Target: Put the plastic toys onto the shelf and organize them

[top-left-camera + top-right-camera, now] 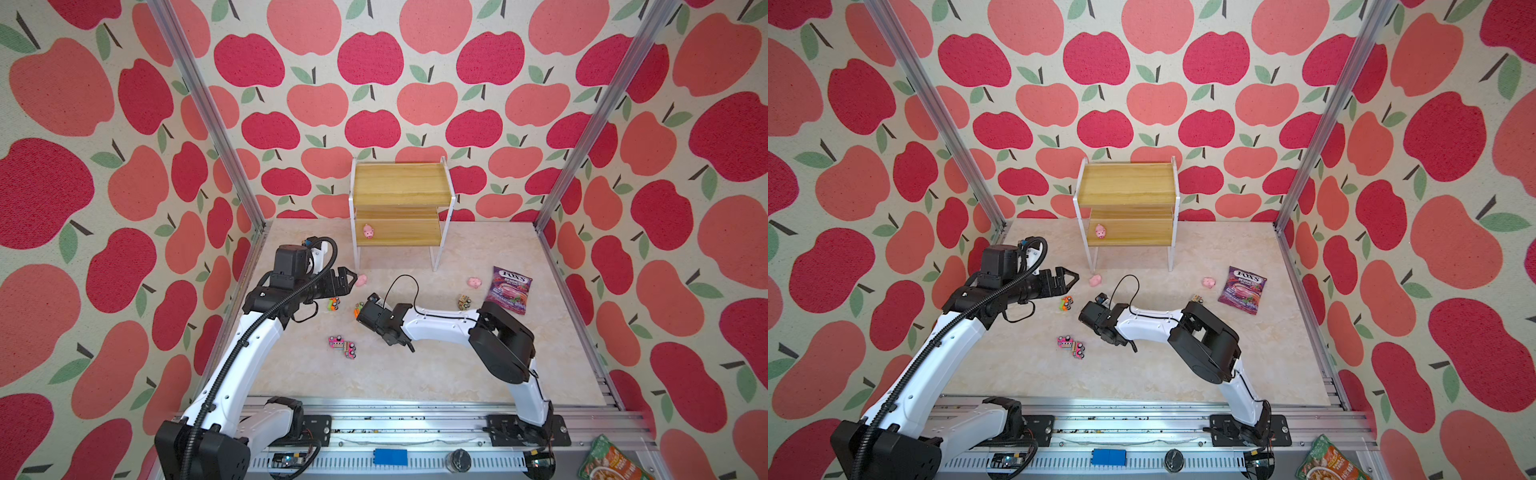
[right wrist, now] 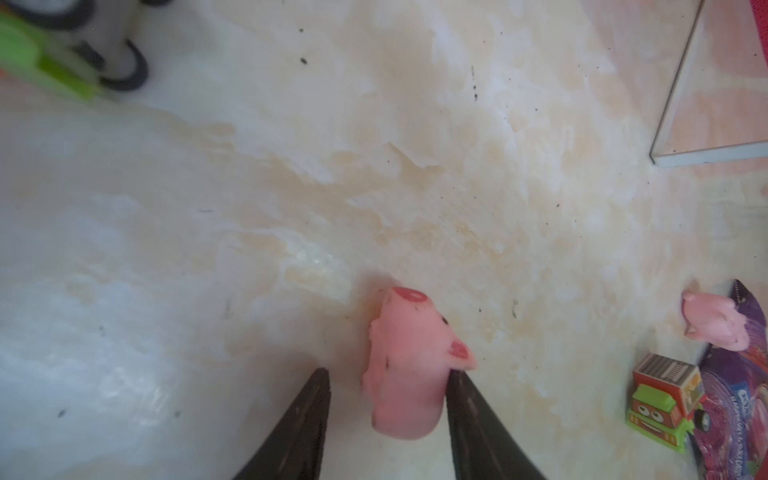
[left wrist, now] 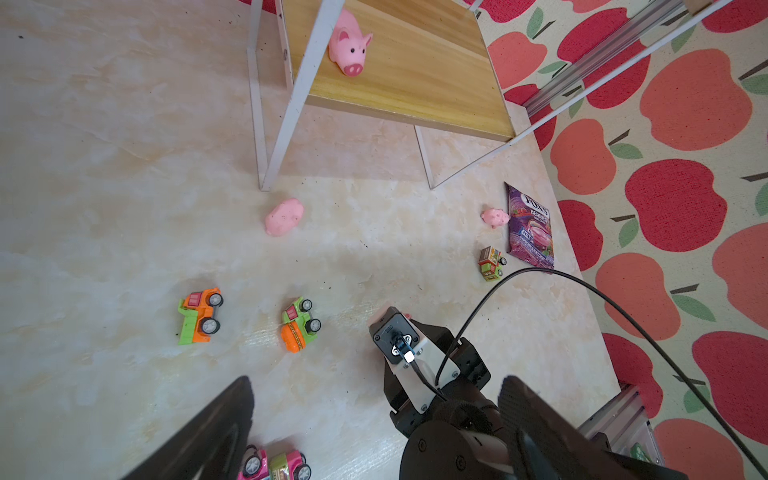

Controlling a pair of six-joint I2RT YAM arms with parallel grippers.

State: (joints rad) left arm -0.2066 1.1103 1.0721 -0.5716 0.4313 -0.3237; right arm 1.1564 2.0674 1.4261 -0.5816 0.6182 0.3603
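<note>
The right gripper (image 2: 388, 371) stands half open around a pink pig (image 2: 409, 365) lying mid-surface.
1 finger (image 2: 469, 407) touches the pig's side and the other stands clear of it, so nothing is clamped. The left gripper (image 1: 347, 285) gapes wide and empty near the surface's left edge. The shelf (image 1: 399, 185) stands at the far edge, with a second pig (image 1: 368, 231) on its lower board by the left edge.
</note>
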